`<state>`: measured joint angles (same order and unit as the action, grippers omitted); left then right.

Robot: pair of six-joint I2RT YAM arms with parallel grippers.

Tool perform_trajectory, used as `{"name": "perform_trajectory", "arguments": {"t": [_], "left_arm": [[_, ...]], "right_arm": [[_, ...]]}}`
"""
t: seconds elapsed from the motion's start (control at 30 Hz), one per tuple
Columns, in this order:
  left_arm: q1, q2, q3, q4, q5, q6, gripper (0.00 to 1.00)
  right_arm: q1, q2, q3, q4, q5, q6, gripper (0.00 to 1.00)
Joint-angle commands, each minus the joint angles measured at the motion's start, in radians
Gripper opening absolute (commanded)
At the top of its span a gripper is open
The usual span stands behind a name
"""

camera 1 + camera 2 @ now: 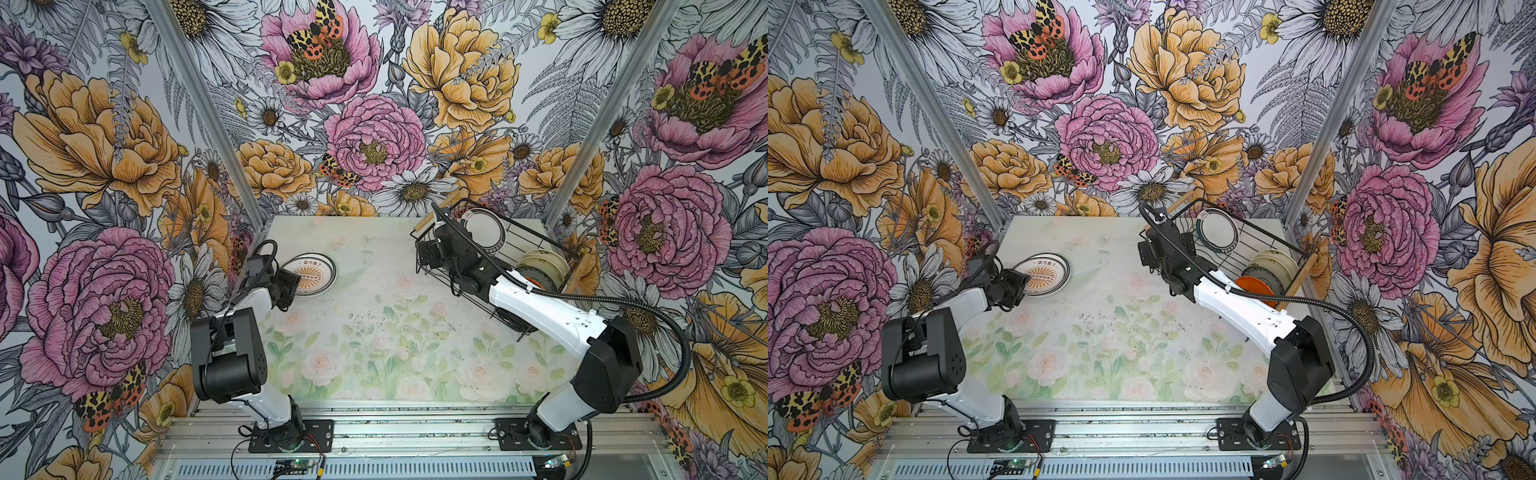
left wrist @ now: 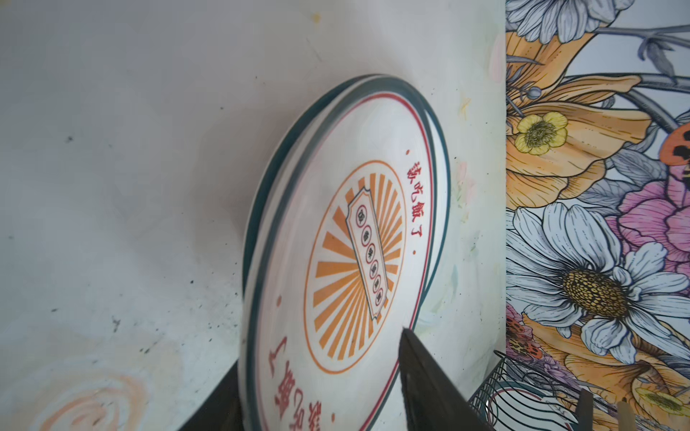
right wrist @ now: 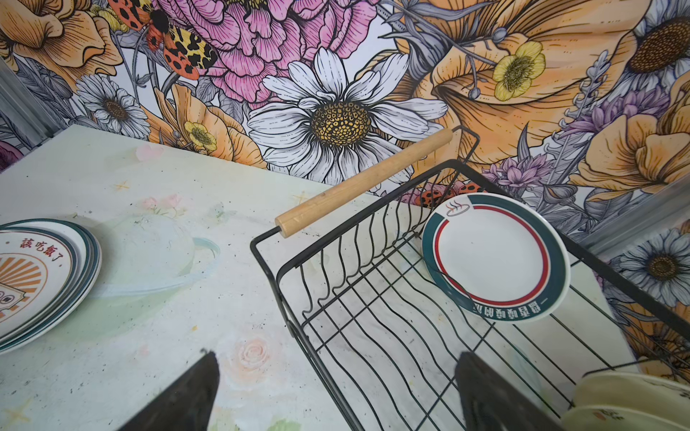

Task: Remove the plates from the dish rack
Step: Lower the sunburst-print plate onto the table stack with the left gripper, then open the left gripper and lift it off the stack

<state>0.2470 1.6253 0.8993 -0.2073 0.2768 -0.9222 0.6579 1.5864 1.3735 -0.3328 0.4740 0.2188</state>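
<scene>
Worktop (image 1: 374, 332): pale floral sheet; carries everything here.
Dish rack (image 3: 373, 317): black wire, far right on the worktop, set at an angle. Floor bare at the end nearest the right arm's tip.
Handles: wooden rod handle (image 3: 364, 183) on the rack end by the right end effector; second handle (image 1: 1302, 274) on the opp. end.
In the rack: teal-rimmed plate (image 3: 493, 257), white w/ a red ring, leans alone toward the far side. Cream plates (image 1: 1273, 264) stand packed at the other end. Orange plate (image 1: 1252, 286) is just beside them, part hidden by the arm.
Out of the rack: stack (image 1: 311, 274) of plates flat on the worktop, far left, well apart from the rack. Sunburst plate (image 2: 354, 242) on top, face up, red lettering round it.
Left end effector (image 2: 321, 350): jaws part-way apart, straddling the top plate's near rim. One finger (image 2: 422, 373) is over the plate's face, the other outside the rim. Can't tell if either touches. The plate lies on the stack.
Right end effector (image 3: 336, 369): jaws wide apart, nothing btwn them. Hangs above the rack's handle-end corner, one finger over bare worktop, the other over the rack floor.
</scene>
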Motion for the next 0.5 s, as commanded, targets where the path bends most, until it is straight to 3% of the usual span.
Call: {"name": "perform_trajectory", "arguments": {"t": [0.0,0.47], "left_arm": [[-0.013,0.019,0.029,-0.028,-0.018,0.033,0.56],[-0.038,0.097,0.156,-0.178,-0.065,0.131,0.63]], "right_arm": [[0.005,0.012,0.007,0.009,-0.002,0.002,0.99],[0.002,0.007,-0.01,0.008,-0.003,0.001,1.0]]}}
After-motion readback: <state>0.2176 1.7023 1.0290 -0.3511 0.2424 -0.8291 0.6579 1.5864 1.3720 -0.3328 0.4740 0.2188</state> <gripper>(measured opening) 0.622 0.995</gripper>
